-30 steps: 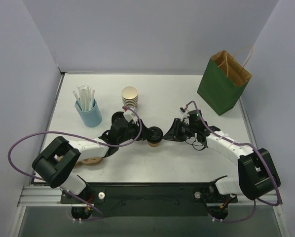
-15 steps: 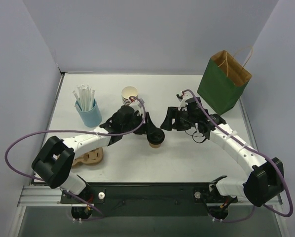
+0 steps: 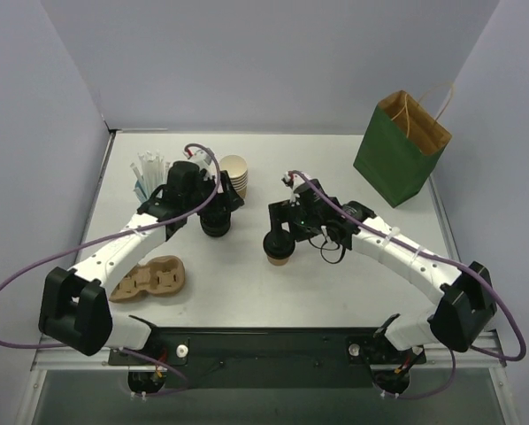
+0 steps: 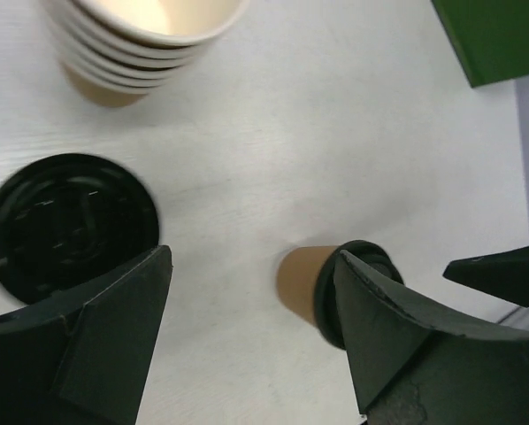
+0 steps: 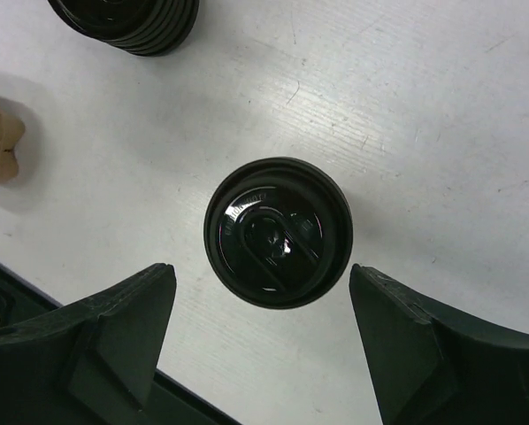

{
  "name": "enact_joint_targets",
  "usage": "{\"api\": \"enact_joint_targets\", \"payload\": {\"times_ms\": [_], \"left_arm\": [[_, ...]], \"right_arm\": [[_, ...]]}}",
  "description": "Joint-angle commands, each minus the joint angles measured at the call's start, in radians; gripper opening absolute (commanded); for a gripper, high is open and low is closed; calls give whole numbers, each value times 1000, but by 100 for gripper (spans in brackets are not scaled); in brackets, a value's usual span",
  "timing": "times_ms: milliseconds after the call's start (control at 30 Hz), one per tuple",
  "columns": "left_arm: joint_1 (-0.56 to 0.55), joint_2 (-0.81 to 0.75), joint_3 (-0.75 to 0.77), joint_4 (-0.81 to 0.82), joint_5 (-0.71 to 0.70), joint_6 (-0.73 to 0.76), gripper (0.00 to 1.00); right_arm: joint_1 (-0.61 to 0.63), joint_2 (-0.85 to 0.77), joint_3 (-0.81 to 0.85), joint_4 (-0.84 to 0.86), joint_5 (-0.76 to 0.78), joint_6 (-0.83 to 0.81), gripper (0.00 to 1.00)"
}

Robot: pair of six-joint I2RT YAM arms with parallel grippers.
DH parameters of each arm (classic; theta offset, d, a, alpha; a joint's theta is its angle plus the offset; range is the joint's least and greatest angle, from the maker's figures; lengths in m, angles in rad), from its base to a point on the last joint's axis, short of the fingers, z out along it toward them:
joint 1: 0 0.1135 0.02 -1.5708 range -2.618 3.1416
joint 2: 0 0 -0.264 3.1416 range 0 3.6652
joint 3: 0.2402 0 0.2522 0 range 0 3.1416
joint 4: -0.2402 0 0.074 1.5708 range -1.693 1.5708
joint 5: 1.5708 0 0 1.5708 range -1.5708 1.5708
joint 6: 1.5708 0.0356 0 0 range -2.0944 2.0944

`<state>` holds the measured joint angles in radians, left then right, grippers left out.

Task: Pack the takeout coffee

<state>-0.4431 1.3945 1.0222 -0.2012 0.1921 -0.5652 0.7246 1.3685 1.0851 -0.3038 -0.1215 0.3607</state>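
While the takeout coffee (image 5: 278,232) stands upright on the table (image 3: 335,292), our right gripper (image 5: 260,274) hovers over it and our left gripper (image 4: 251,257) at ten o'clock, both spread, empty. Next we should clasp it for the green bag (image 3: 402,146) at two o'clock.

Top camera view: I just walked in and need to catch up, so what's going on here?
The takeout coffee stands on the table, lid on. The right claw hangs open above it, not gripping. The left claw, also open and empty, is beside the stack of black lids. The green paper bag stands at the back right; the coffee is not in it yet.
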Motion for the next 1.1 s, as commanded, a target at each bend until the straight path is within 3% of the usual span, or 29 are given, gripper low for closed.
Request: {"api": "enact_joint_targets", "payload": {"times_ms": [0,267,500,767,1067], "left_arm": [[58,-152,-25,-179,-151,94,86],[113,-359,-152,-256,-129,159,86],[119,-477,-178,-314,-148,200,86],[119,-581,-197,-314,-184,215,86],[118,-612,-203,-317,-184,211,86]], "right_arm": [[70,79,94,-75,167,-29,82],[142,251,200,-162,295,-48,82],[165,353,196,-224,307,-20,69],[168,319,165,-230,309,7,59],[156,250,70,-279,511,27,59]]}}
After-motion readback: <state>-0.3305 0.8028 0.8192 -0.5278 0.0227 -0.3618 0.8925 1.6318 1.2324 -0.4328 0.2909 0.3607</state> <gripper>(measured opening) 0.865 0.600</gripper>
